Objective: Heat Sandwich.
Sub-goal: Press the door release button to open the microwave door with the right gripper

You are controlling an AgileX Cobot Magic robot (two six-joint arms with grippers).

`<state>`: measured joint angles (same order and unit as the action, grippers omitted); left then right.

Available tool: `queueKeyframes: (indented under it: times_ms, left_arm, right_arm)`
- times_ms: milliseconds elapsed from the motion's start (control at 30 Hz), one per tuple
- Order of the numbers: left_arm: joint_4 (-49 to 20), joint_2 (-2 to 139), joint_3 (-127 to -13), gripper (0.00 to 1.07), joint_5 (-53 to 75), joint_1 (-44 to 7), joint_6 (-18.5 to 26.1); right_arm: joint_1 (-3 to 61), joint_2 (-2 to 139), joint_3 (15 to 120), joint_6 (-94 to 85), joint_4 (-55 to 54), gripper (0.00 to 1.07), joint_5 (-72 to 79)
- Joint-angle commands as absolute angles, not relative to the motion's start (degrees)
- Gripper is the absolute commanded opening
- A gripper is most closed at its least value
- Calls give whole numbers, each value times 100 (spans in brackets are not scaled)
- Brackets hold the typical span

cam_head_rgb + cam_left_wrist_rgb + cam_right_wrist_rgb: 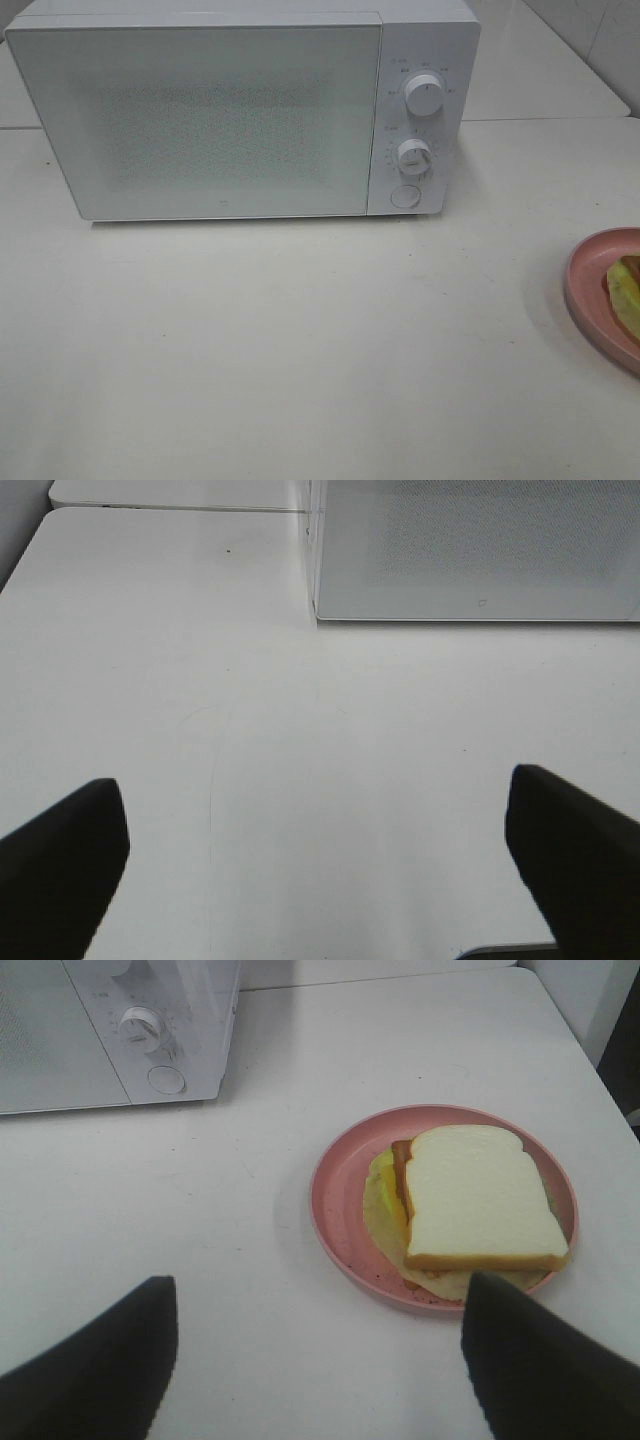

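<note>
The sandwich (480, 1200), white bread over yellow-green lettuce and brown meat, lies on a round pink plate (335, 1195) on the white table. In the high view only the plate's edge (585, 275) and a bit of the sandwich's lettuce (627, 290) show at the far right. The white microwave (240, 110) stands at the back with its door shut. My right gripper (320, 1360) is open, above the table just short of the plate. My left gripper (315, 870) is open over bare table in front of the microwave's left corner (320, 605). Neither gripper shows in the high view.
The microwave has two knobs (425, 95) (413, 155) and a round button (404, 196) on its right panel. A second table (540, 60) stands behind at the right. A table seam (170, 508) runs behind the left side.
</note>
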<state>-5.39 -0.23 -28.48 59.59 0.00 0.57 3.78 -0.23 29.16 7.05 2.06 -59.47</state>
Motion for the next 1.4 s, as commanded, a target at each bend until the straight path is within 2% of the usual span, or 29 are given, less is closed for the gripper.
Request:
queueKeyframes:
  times_ms: [33, 867, 1400]
  left_arm:
    - [-602, -138, -2830, 97, 5924, -17, 69]
    - [-602, -138, -2830, 97, 5924, -17, 69]
    - [-602, -138, -2830, 97, 5924, -17, 69]
  right_arm:
    - [338, -178, 2911, 705, 206, 75, -5936]
    - [338, -138, 3100, 699, 212, 75, -5672]
    - [338, 1163, 3117, 699, 212, 75, -4807]
